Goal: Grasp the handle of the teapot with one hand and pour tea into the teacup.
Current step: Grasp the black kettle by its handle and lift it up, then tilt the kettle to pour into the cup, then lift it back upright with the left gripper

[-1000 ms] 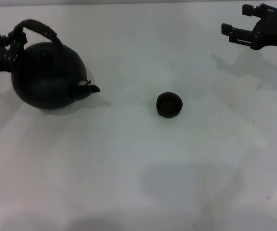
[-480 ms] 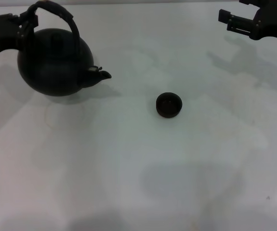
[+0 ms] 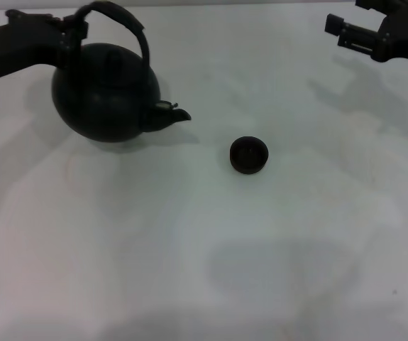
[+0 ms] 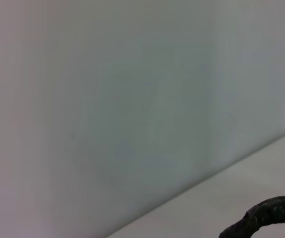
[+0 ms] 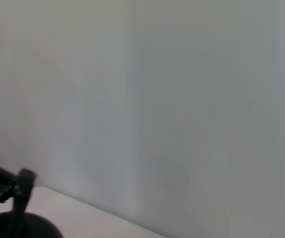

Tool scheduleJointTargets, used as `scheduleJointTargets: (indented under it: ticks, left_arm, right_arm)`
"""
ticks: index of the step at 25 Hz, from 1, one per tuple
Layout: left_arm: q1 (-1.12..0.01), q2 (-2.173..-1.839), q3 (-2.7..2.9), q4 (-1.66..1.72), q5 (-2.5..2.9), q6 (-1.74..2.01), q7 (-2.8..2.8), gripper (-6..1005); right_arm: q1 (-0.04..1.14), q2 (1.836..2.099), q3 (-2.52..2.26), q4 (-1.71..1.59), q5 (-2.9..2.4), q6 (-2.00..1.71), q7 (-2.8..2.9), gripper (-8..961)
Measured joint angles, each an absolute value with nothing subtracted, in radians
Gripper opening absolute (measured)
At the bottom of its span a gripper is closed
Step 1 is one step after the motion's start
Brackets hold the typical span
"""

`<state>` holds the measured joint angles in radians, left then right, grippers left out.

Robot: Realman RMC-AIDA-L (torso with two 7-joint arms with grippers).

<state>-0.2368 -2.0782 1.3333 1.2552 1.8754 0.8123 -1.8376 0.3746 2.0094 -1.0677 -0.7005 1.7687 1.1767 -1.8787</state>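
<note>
We locate the teacup near table centre. At its 10 o'clock, apart from it, the teapot points its spout at the cup. Our left gripper is clamped on the handle. At 2 o'clock, the right gripper sits parked; it is open and empty.

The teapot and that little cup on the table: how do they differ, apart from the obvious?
The teapot is far bigger than the teacup. The teapot has an arched handle, a lid and a spout pointing toward the cup; the teacup is a plain open bowl with no handle. The left gripper grips the teapot by its handle; the teacup stands alone, untouched. The right gripper is parked far off. Both are round and dark.
</note>
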Motion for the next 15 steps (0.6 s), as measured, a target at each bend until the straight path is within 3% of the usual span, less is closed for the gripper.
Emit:
scheduleJointTargets:
  ticks: [15]
  left_arm:
    - [-0.392,-2.071,1.524,1.279,2.26,0.771,-2.115,119]
  right_arm:
    - [0.35,2.007,-1.057,-0.661,1.804,1.21,-1.933,828]
